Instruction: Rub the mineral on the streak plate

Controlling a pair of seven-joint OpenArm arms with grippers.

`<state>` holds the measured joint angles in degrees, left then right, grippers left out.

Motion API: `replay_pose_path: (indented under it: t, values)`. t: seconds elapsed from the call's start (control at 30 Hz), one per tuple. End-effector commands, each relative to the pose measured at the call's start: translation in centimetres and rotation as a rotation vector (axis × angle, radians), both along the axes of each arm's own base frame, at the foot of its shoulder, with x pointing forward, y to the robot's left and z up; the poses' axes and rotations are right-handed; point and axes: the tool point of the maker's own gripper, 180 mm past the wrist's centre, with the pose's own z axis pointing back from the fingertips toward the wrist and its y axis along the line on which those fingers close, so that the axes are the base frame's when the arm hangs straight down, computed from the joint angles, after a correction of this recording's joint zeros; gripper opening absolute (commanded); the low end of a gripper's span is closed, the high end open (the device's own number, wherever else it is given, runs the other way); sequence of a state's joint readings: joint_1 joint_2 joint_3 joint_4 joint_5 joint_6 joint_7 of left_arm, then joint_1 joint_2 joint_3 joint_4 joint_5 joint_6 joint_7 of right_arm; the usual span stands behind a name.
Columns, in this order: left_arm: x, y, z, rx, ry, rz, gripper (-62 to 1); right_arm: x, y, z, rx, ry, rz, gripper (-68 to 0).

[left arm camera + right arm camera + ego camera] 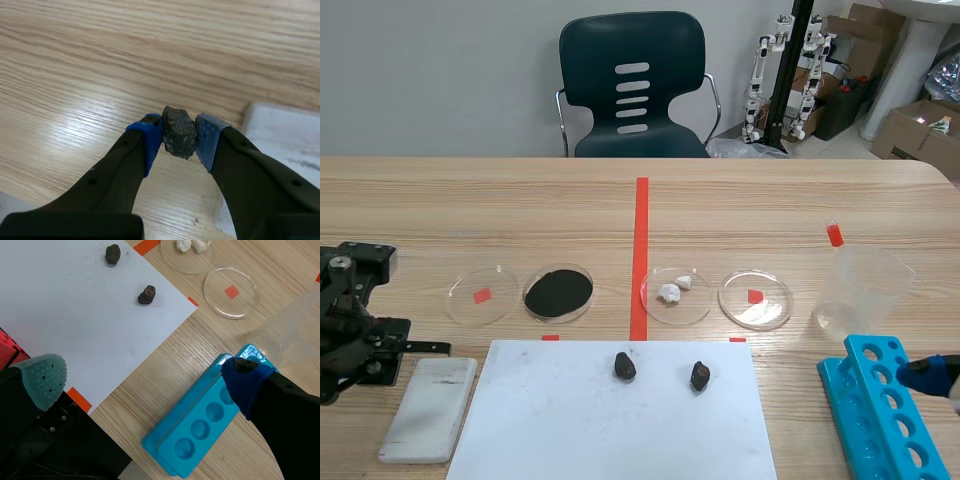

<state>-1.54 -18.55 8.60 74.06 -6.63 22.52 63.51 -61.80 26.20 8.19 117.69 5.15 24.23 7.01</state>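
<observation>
Mineral (179, 131) sat pinched between the blue pads (150, 137) of the left gripper (179, 138), jaws clamped on it, held over bare table (75, 75). Streak plate (285, 145) lay at about 4 o'clock of that gripper. In the scene view it was at 9 o'clock of the paper sheet (610, 420).

Risks, my read:
- The grip was at the pad tips only, on a lumpy rock, so side load while rubbing could twist it or pop it out.
- The plate looked loose on glossy wood-grain and nothing pinned it, so it could skate under the stroke.
- The right gripper (144, 380) hung with jaws wide apart over the rack (200, 425) at 3 o'clock, too far away to brace the plate.

Materials:
- Mineral: dark grey, angular, rough, with speckled facets.
- Plate: white flat slab, rounded corners, matte, faint grey smudges.
- Pads: soft and dotted.
</observation>
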Motion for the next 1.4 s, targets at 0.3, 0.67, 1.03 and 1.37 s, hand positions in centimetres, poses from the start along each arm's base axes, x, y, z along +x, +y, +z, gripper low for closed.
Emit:
replay_pose_path:
  t: [0.3,0.67,1.03,1.37]
  values:
    - [1.1,2.0,2.2,0.112,-0.220,-0.128,-49.6,0.4,0.2,0.8,0.009,-0.027,0.005,-1.9]
    - [1.1,-4.7,8.5,-0.027,-0.617,-0.440,-49.6,0.4,0.2,0.8,0.009,-0.027,0.005,-1.9]
    - [-4.2,-14.9,13.3,-0.344,-0.793,-0.777,-49.6,0.4,0.2,0.8,0.009,-0.027,0.005,-1.9]
    - [-6.6,-16.4,12.9,-0.425,-0.744,-0.817,-49.6,0.4,0.2,0.8,0.009,-0.027,0.005,-1.9]
